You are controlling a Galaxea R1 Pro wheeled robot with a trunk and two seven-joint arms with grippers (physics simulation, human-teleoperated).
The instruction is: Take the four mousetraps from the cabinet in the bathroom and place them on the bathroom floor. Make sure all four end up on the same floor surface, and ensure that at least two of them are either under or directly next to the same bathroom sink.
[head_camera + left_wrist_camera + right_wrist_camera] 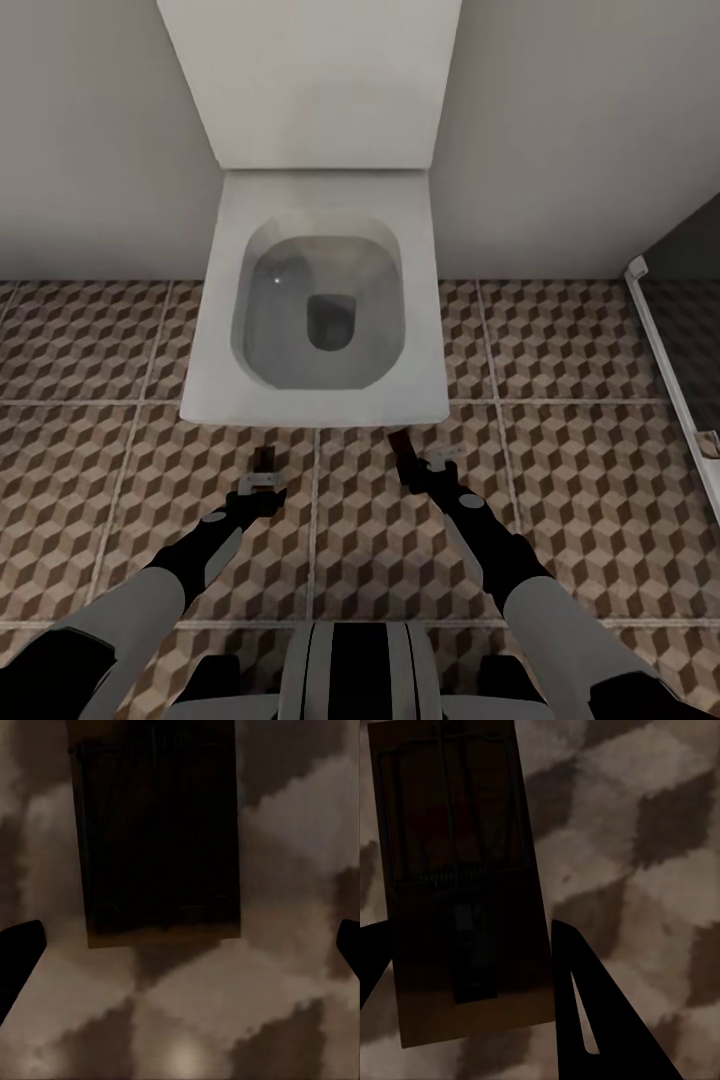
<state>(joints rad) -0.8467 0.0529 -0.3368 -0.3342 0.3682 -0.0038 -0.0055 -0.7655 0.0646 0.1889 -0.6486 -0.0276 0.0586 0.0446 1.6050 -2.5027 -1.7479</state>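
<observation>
Down below my head camera, a white toilet stands against the pale wall, its bowl open and its tank rising behind it. I use it as my landmark. On the patterned bathroom floor, just in front of the toilet's front edge, lie two mousetraps. One mousetrap sits slightly toward my left of the toilet's middle, and my left gripper hovers right at its near end. The other mousetrap sits toward my right of the toilet's middle, and my right gripper reaches over its near end. Both traps are small and dark in this view, so I cannot make out their details. Off to the right of the toilet, a white-framed glass panel runs along the floor.

Through my left wrist camera, the mousetrap appears as a dark rectangle lying flat on the blurred cube tiles. My two fingertips show as dark shapes at the frame's sides, spread wide apart and touching nothing; the trap lies beyond them.

Through my right wrist camera, the second mousetrap lies flat on the tiles, its wire spring and bar visible against the brown board. My fingers stand apart on either side of its near end; I cannot tell whether they touch it.
</observation>
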